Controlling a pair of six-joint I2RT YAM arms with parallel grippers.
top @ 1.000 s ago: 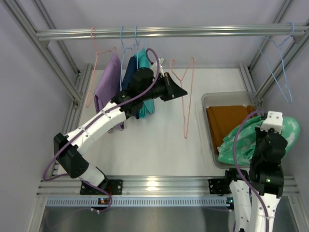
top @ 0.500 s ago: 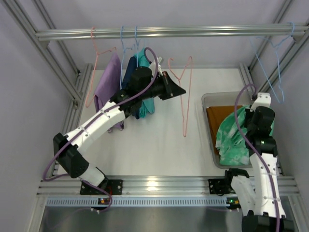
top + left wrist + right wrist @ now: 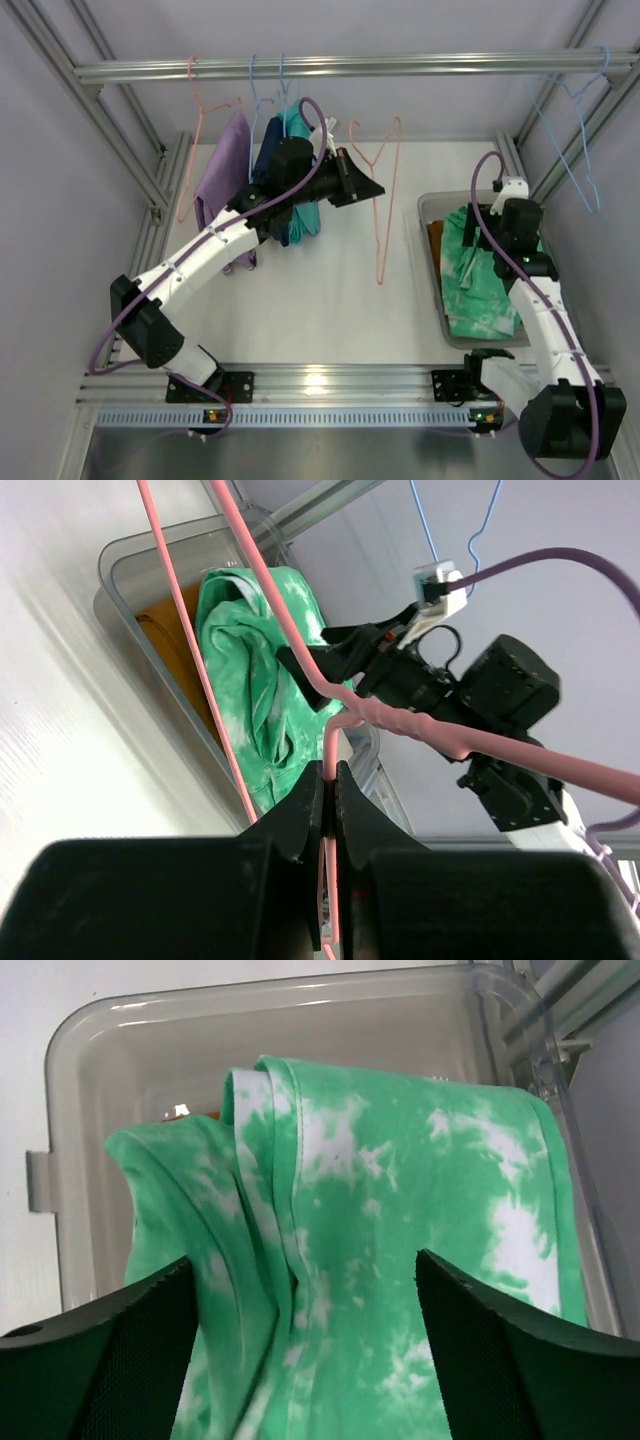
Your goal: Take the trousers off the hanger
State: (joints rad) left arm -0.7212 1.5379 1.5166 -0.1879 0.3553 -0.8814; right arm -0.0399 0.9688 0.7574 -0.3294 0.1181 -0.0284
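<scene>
The bare pink hanger (image 3: pixel 400 723) is being gripped by the left end effector (image 3: pixel 328 780), its fingers clenched on the wire. Rightward, the mint-green trousers (image 3: pixel 400 1210) are lying in the bin (image 3: pixel 300 1005) on the desk (image 3: pixel 330 300), over the orange trousers (image 3: pixel 436 250). The right end effector (image 3: pixel 303 1260) is being held released just above them. Drop-off appears complete; next, lifting clear is likely being called for.

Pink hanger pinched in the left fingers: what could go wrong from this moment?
The pink hanger is thin wire pinched only between the left fingers; it may twist or slip out. The mint-green trousers lie heaped in the bin, near its rim, so a fold might slide over the edge.
</scene>
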